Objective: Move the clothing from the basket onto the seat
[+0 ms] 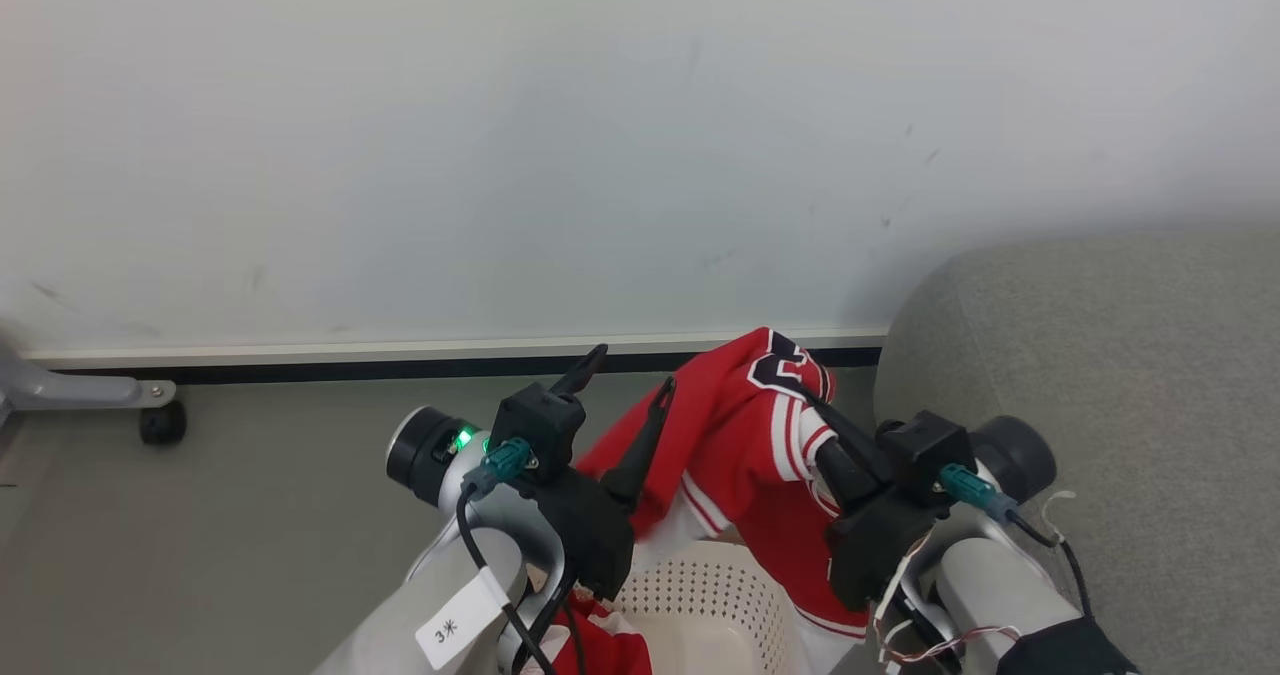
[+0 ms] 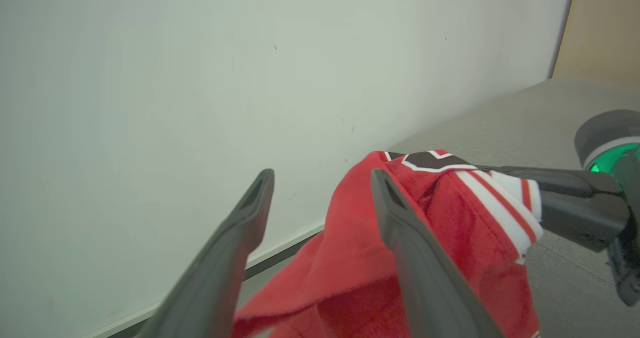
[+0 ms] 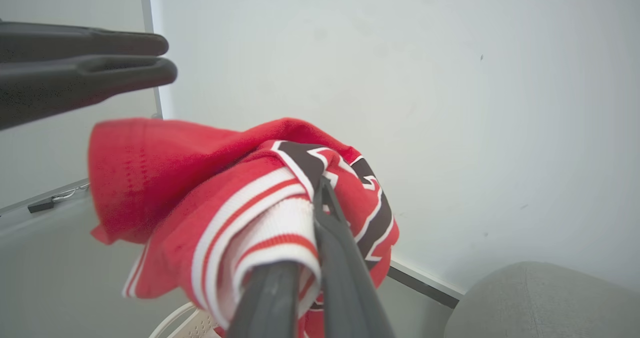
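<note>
A piece of the red clothing [image 1: 740, 445] with white striped trim and a dark number hangs above the basket [image 1: 700, 595], lifted up. My right gripper [image 1: 808, 402] is shut on its striped edge, as the right wrist view confirms with the right gripper [image 3: 320, 198] pinching the clothing [image 3: 165, 178]. My left gripper [image 1: 632, 373] stands open just left of the garment. In the left wrist view the left gripper [image 2: 322, 178] has the clothing [image 2: 350, 263] behind its right finger. The grey seat [image 1: 1100, 355] rises at the right.
More red cloth [image 1: 600, 650] lies in the basket below my left arm. A white wall with a baseboard [image 1: 400, 350] runs behind. A grey leg with a black caster [image 1: 160, 422] stands on the floor at the far left.
</note>
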